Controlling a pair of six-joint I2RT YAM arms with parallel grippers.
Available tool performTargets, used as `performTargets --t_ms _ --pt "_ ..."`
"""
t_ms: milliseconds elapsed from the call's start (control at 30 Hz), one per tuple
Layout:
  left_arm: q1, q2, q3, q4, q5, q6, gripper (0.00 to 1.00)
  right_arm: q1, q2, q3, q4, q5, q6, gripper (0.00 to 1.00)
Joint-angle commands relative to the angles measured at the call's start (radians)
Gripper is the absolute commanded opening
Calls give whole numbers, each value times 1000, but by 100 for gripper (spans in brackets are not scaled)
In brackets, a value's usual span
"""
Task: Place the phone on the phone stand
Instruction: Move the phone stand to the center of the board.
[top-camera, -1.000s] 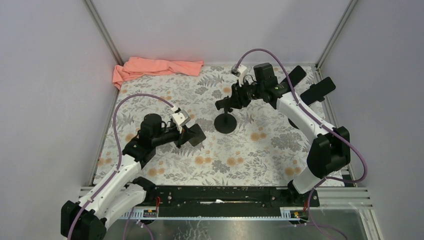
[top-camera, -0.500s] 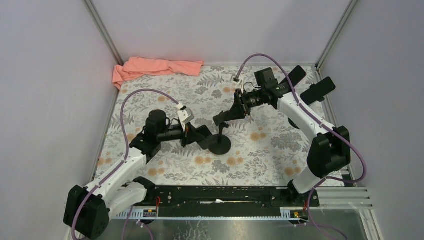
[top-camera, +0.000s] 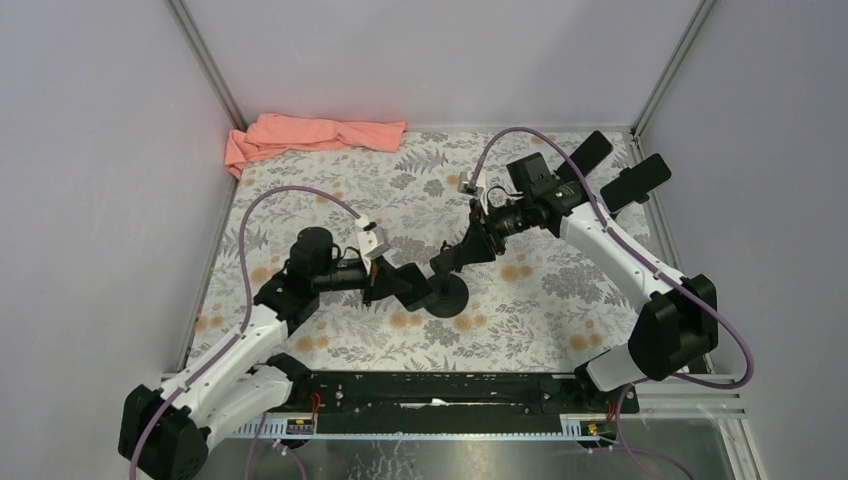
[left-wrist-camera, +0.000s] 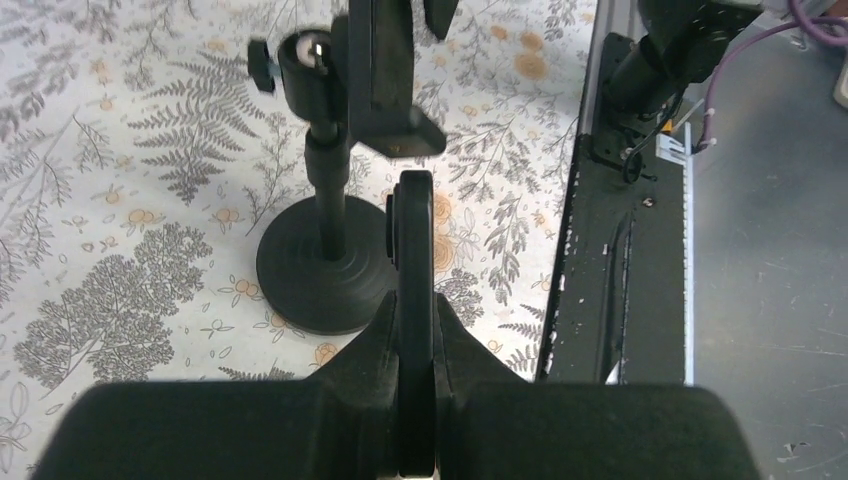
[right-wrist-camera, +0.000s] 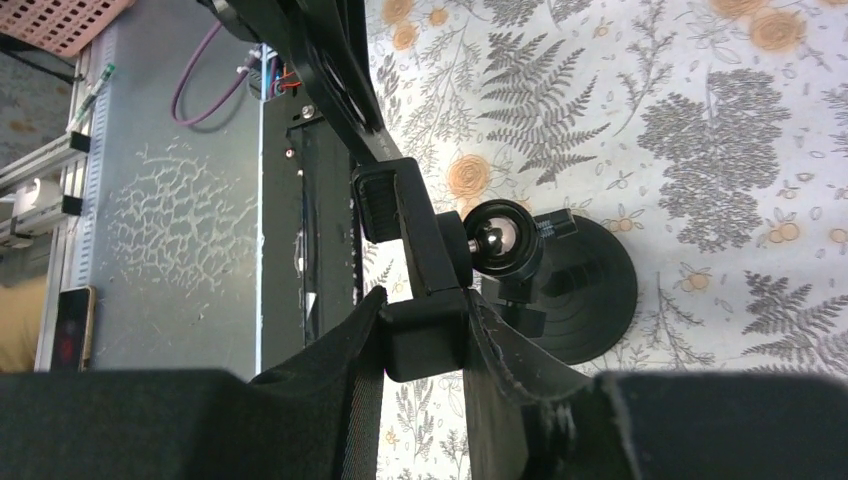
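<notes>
The phone (left-wrist-camera: 415, 250) is a thin black slab seen edge-on, and my left gripper (left-wrist-camera: 415, 320) is shut on its lower part. In the top view the phone (top-camera: 408, 285) sits just left of the black phone stand (top-camera: 449, 297). The stand has a round base (left-wrist-camera: 320, 270), a post, a ball joint (left-wrist-camera: 305, 55) and a cradle (left-wrist-camera: 385, 80) directly beyond the phone's tip. My right gripper (right-wrist-camera: 427, 320) is shut on the cradle's end block (right-wrist-camera: 425, 340), with the ball joint (right-wrist-camera: 505, 238) and base (right-wrist-camera: 590, 290) just beyond. From above, the right gripper (top-camera: 462, 250) reaches the stand from the back right.
A pink cloth (top-camera: 315, 135) lies at the back left corner of the flowered mat. Two black flat objects (top-camera: 638, 180) lean by the back right edge. A black rail (top-camera: 450, 390) runs along the near edge between the arm bases.
The right gripper has brought the stand toward the near edge. The left arm has swung right with the phone, and the two now sit close together.
</notes>
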Motion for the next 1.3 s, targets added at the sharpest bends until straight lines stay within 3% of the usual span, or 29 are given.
performTargets --t_ms 0,200,400,533,633,867,1267 --pt "-1 -98 88 -77 69 17 0 23 -28 -55 -18 -68 7 1" --pt "-1 -144 179 -97 128 -115 0 22 -39 -111 28 -75 32 10" --pt "-1 -115 203 109 176 -270 0 22 -95 -57 -36 4 -17 49" --pt "-1 -18 299 115 213 -283 0 20 -141 12 -94 75 -43 77" --pt "-2 62 387 102 263 -289 0 2 -196 18 -105 126 -54 88" --pt "-14 258 565 -52 403 -181 0 -148 -333 -106 -29 87 -32 99" --pt "-31 420 568 -94 531 45 0 -177 -370 -175 -6 71 -31 100"
